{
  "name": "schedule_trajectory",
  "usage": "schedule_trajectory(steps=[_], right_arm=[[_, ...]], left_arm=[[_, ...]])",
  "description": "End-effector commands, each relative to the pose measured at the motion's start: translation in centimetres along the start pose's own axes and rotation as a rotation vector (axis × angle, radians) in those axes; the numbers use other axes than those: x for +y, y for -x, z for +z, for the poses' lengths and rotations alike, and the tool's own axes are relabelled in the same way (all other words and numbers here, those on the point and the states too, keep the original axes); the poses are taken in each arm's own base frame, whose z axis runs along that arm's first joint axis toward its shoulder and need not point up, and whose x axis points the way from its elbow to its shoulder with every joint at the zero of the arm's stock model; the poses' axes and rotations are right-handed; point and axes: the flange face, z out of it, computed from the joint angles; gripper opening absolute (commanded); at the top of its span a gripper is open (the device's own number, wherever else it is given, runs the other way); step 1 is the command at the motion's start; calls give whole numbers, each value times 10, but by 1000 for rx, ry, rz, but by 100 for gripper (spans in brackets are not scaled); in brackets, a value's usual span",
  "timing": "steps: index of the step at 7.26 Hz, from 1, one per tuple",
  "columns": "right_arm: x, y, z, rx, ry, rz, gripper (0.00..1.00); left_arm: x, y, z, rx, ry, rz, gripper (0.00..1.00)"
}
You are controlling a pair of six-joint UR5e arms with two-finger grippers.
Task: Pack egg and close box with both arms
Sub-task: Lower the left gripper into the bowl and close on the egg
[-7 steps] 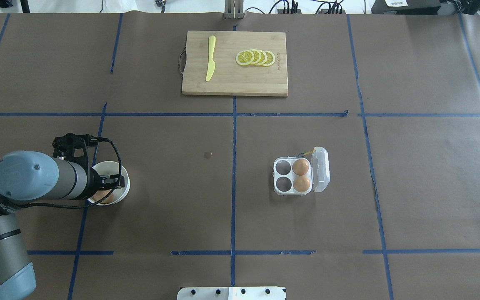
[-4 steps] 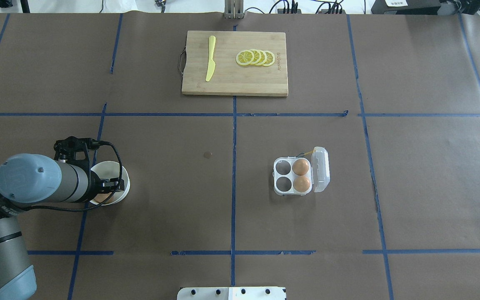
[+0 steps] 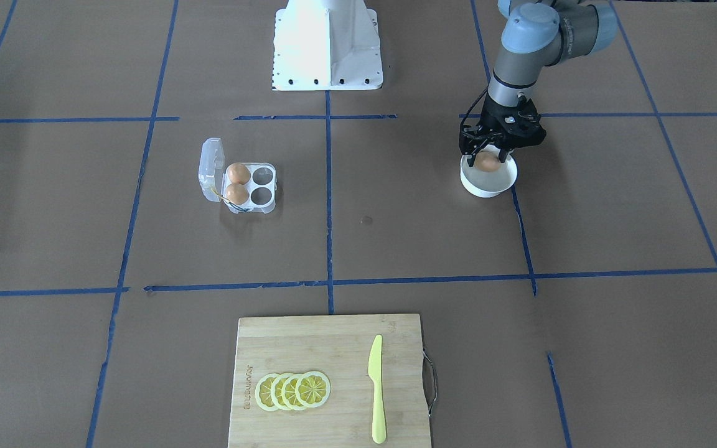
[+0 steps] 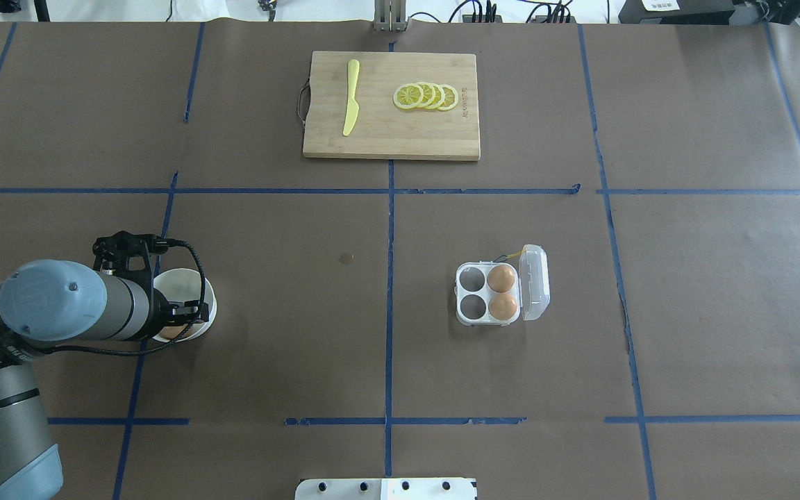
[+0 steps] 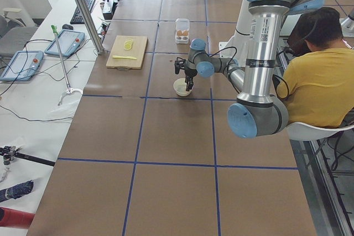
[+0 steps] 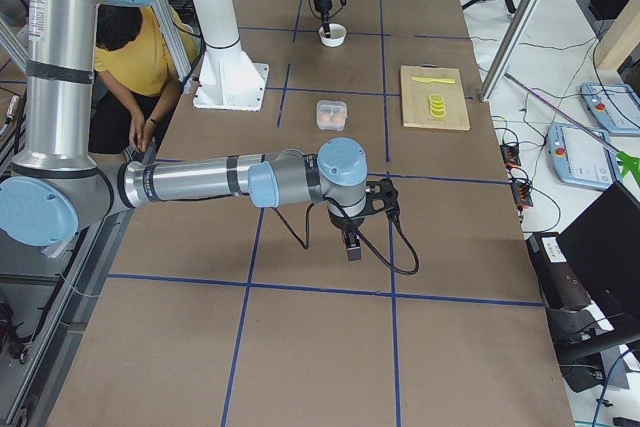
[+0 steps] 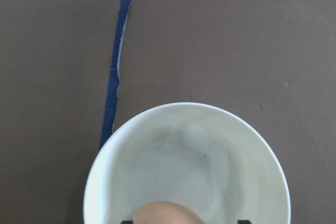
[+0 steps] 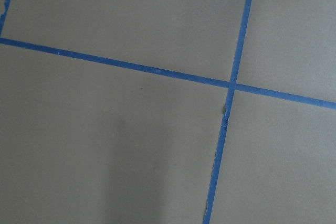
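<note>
My left gripper point(image 3: 488, 155) hangs over the white bowl point(image 3: 489, 184), fingers down inside it. An orange-brown egg point(image 3: 488, 162) lies in the bowl between the open fingers. In the left wrist view the egg point(image 7: 166, 213) sits at the bottom edge with a gap to the black fingertips point(image 7: 241, 222). The clear box point(image 4: 473, 316) stands open right of centre, lid point(image 4: 535, 283) flipped right. Two eggs point(image 4: 502, 278) fill its right cups and the left cups are empty. My right gripper point(image 6: 352, 247) shows only in the exterior right view, far from the box; I cannot tell its state.
A wooden cutting board point(image 4: 389, 132) with a yellow knife point(image 4: 351, 97) and lemon slices point(image 4: 426, 96) lies at the far middle. The white pedestal base point(image 3: 327, 43) is at the robot's side. A person in yellow point(image 5: 315, 81) sits beside the robot.
My left arm has drawn back slightly and the gripper has sunk lower over the bowl, covering more of the egg. The box and its eggs have not moved.
</note>
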Motion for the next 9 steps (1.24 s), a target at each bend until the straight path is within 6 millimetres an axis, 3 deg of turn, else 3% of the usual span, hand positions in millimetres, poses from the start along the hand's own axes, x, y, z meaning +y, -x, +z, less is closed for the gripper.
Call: schedule_trajectory(steps=[1, 6, 7, 9], right_arm=[[0, 0, 0, 0, 0, 1, 100], [-1, -1, 1, 0, 0, 1, 100], [-1, -1, 1, 2, 1, 1, 100], [-1, -1, 1, 0, 0, 1, 100]], left_arm=[[2, 0, 5, -8, 6, 6, 76], [5, -1, 13, -16, 13, 11, 75], [5, -2, 13, -15, 13, 11, 70], [5, -3, 12, -13, 13, 11, 42]])
